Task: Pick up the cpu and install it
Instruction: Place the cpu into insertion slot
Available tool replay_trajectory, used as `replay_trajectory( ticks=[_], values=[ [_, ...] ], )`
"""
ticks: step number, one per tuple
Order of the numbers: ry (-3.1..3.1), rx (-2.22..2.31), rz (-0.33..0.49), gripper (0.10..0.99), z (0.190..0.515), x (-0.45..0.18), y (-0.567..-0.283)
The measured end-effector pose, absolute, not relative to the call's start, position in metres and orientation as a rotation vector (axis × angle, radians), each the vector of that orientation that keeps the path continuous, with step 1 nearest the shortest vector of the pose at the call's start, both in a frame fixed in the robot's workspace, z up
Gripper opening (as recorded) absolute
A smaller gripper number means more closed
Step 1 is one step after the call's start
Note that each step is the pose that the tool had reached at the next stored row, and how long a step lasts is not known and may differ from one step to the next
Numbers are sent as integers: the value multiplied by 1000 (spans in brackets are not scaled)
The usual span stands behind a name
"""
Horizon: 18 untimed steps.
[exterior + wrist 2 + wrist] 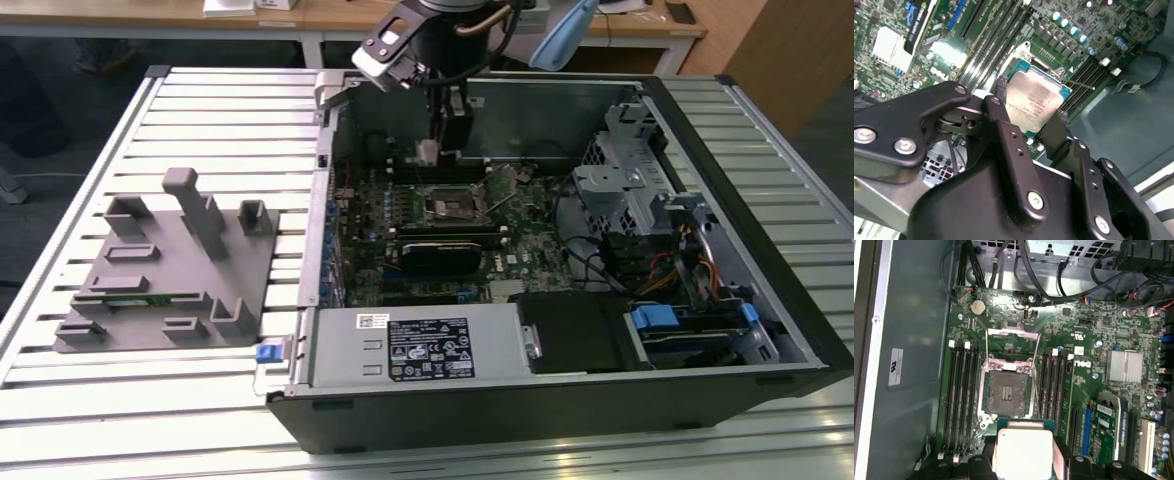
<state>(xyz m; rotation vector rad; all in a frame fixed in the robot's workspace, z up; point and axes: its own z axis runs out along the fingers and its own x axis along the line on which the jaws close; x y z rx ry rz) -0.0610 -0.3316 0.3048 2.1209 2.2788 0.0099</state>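
cpu (1023, 452): one edge cut off by the picture's edge in the first wrist view; two sides covered by the jaws in the second wrist view. arm (447, 35): upper part cut off, exterior view.

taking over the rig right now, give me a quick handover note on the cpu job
Hand: shut on the cpu, gripped by two opposite edges.
Where: the hand hangs inside the open case, holding the cpu above the motherboard near the socket and clear of it.
Socket: empty, with its metal frame lifted open.
Done: the cpu is picked up and brought into the case.
Left: the cpu is not yet seated in the socket.
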Motion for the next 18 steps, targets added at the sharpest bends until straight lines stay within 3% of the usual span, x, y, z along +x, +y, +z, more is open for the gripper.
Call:
replay_trajectory(
  ticks=[18],
  values=[
    [2265, 2136, 9, 529, 290, -51, -331]
  ],
)
